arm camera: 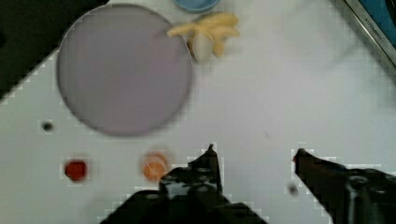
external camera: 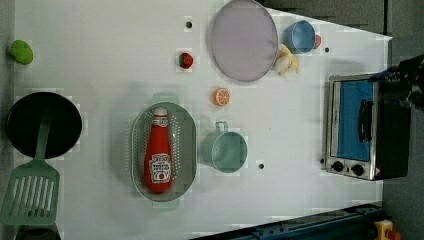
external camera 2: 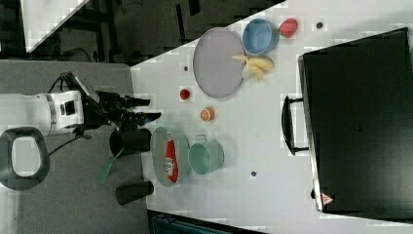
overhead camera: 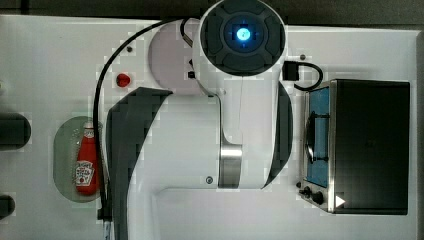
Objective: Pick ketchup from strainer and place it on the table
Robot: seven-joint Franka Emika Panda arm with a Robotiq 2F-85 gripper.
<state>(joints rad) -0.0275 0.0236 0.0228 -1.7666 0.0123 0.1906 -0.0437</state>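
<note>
**Ketchup lies in the strainer; fingers spread, well away from it**

You have the ketchup bottle point(external camera: 159, 152) lying flat inside the pale green strainer point(external camera: 138, 150) on the white bench point(external camera: 100, 60), its white cap pointing toward the left view's top. Just beside the strainer, on the left view's right, stands the teal cup point(external camera: 227, 150), its handle toward the left view's top. Beyond that you see an orange slice point(external camera: 221, 96), a strawberry point(external camera: 186, 60), the grey-lilac plate point(external camera: 243, 40), a blue bowl point(external camera: 299, 36) and a small bunch of bananas point(external camera: 286, 61) touching the plate's edge. A toaster oven point(external camera: 357, 127) sits at the left view's right. On the other side of the strainer lie a black pan point(external camera: 42, 125), a green slotted spatula point(external camera: 31, 192) and a green round item point(external camera: 21, 51).

The gripper point(arm camera: 254, 156) hangs with its fingers point(arm camera: 210, 161) spread and nothing between them, over bare bench near the orange slice and the plate.

In the top view, the arm point(overhead camera: 240, 100) covers most of the bench, and a black cable point(overhead camera: 100, 115) runs along the strainer's edge beside the bottle. The right view shows the gripper point(external camera 2: 146, 109) off the bench's edge, close to the pan, apart from the strainer. The left view gives you the bottle unobstructed.
</note>
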